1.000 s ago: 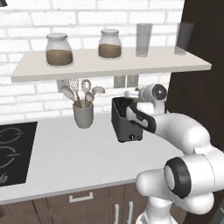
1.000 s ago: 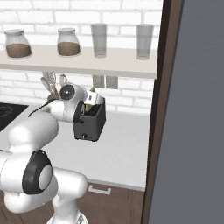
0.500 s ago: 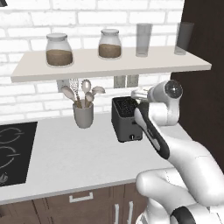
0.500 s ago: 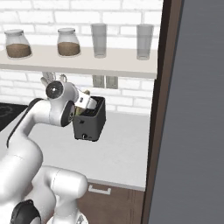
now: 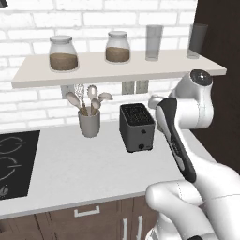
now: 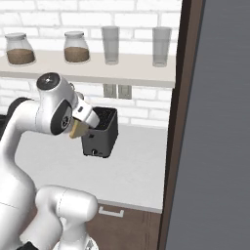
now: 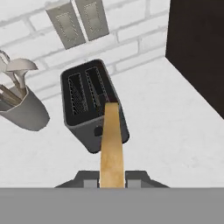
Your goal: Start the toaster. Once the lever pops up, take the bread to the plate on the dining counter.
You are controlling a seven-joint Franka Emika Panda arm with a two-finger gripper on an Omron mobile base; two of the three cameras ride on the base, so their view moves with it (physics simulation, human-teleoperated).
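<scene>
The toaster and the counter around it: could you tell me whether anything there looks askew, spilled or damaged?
Nothing stands out. The toaster stands upright on the counter with both slots empty, and the bread is clamped edge-on in the gripper.

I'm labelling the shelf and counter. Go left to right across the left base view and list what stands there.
Shelf: jar → second jar → glass → second glass. Counter: cooktop → utensil cup → toaster.

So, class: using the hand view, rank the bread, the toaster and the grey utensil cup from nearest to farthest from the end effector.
1. bread: gripped in the end effector.
2. toaster: just beyond, centre.
3. utensil cup: far left, by the wall.
</scene>
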